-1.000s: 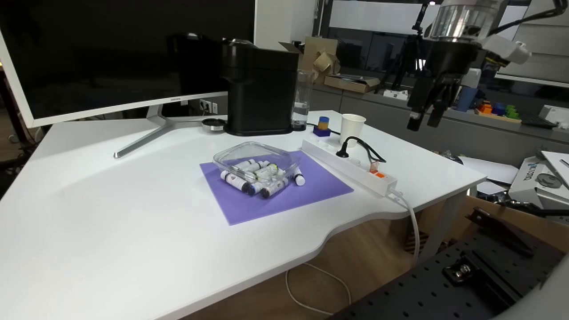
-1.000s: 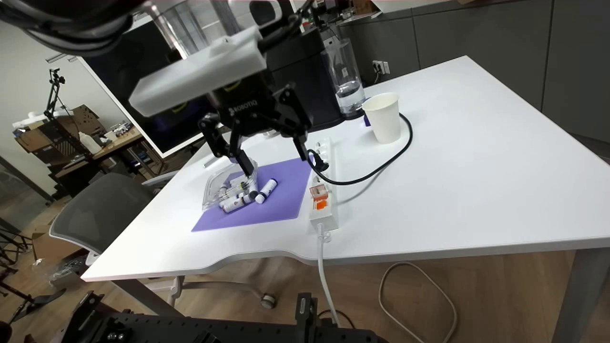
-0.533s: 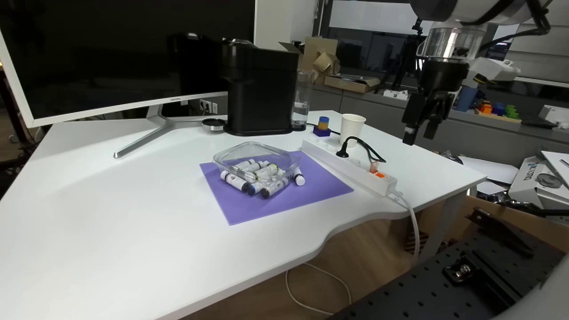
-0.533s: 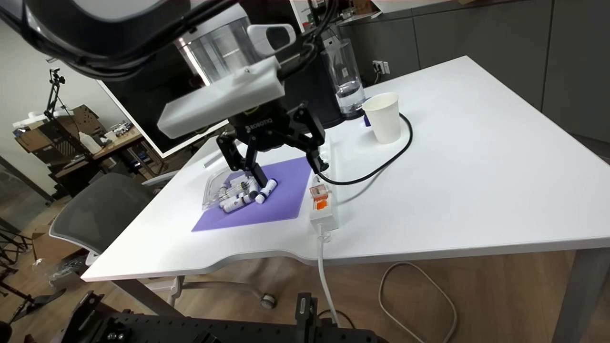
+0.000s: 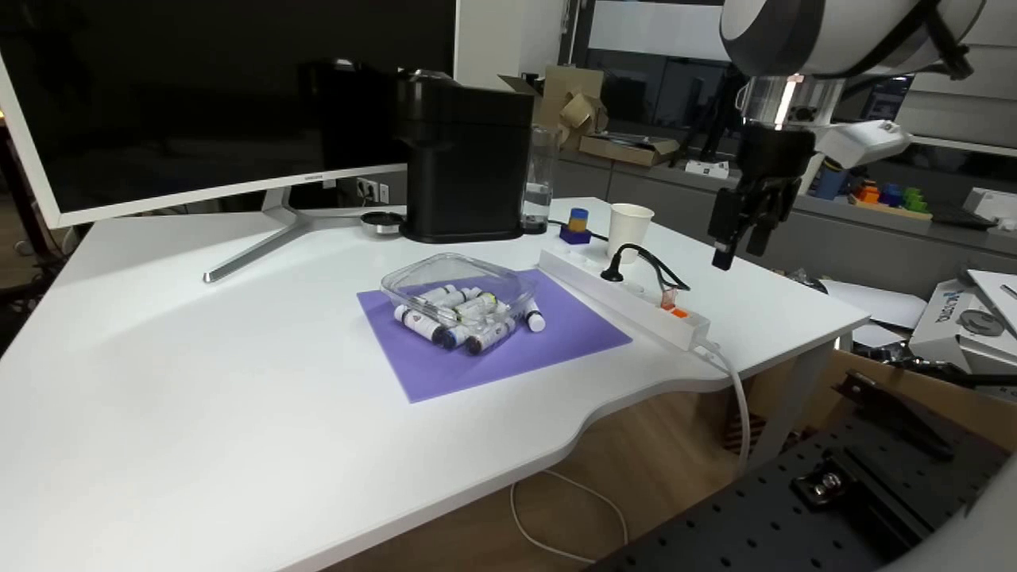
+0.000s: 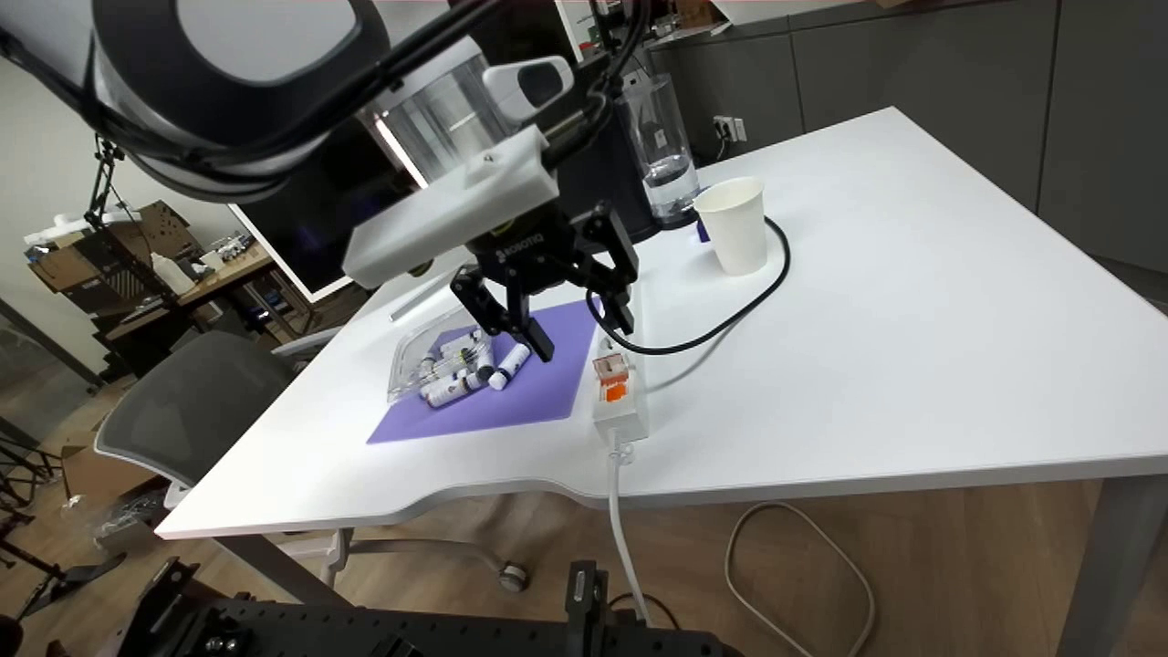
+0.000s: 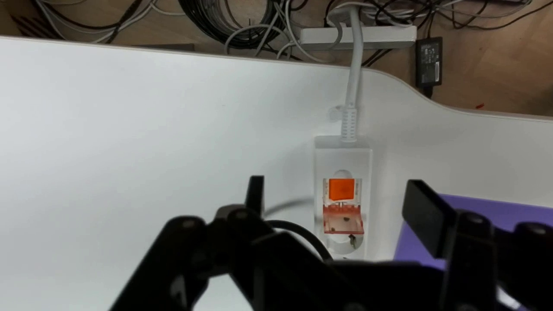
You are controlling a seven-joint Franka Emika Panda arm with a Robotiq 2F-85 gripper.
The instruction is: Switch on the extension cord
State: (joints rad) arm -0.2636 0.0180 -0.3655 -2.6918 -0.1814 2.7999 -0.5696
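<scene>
Apparently the approach is the step in hand: the gripper (image 6: 584, 334) hangs wide and empty above the strip (image 5: 616, 297), which has the mat (image 5: 572, 326) just beside it. Next, it should likely narrow and press the switch (image 7: 341, 189) at the strip's end, by the cable (image 7: 352, 88).

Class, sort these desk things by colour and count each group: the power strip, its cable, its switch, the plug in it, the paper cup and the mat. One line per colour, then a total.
White: 3 (power strip, cable, paper cup)
Black: 1 (plug)
Orange: 1 (switch)
Purple: 1 (mat)
Total: 6
</scene>
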